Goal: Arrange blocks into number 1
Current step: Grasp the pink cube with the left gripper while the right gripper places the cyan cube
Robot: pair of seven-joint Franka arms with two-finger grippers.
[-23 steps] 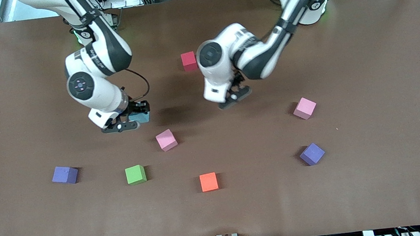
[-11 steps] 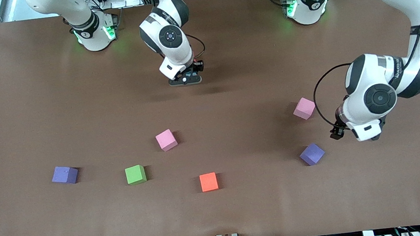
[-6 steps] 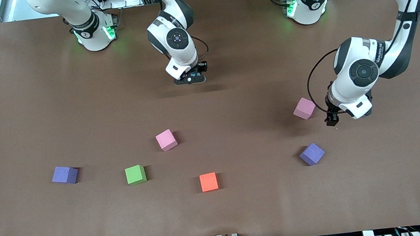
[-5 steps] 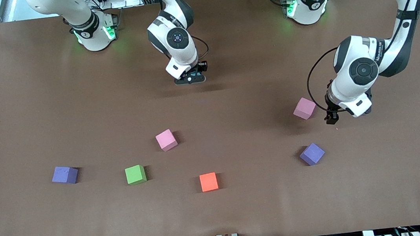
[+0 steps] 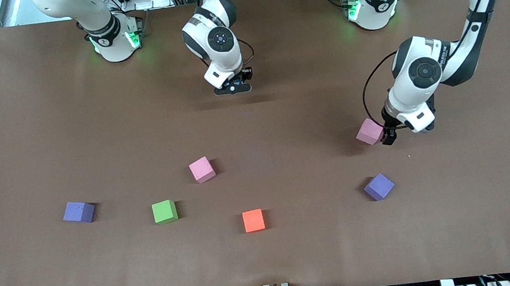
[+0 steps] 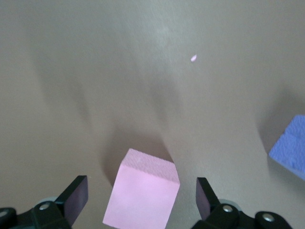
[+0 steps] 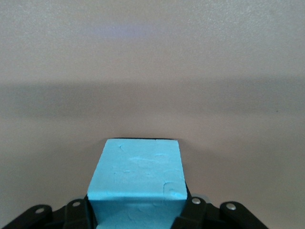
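Since a moment ago the left gripper [image 5: 389,137] has swung in beside the pink block [image 5: 369,131], fingers spread wide around it (light, soft foam; grip flat opposite faces); right gripper [image 5: 233,87] pinches the light blue block [image 7: 137,183] above the table [image 5: 19,141].

You see a light blue block [image 7: 137,183], matte and foam-like, clamped in the right gripper [image 5: 232,87] above the table, toward the robots' bases. A pink block [image 5: 369,131] sits skewed between the spread fingers of the left gripper [image 6: 142,200], with a purple block [image 5: 379,187] at its 6 o'clock. Another pink block [image 5: 202,169] rests mid-table; from it, the orange block [image 5: 254,220] lies at 5 o'clock, the green block [image 5: 164,211] at 8 o'clock. A second purple block [image 5: 79,212] sits toward the right arm's end.
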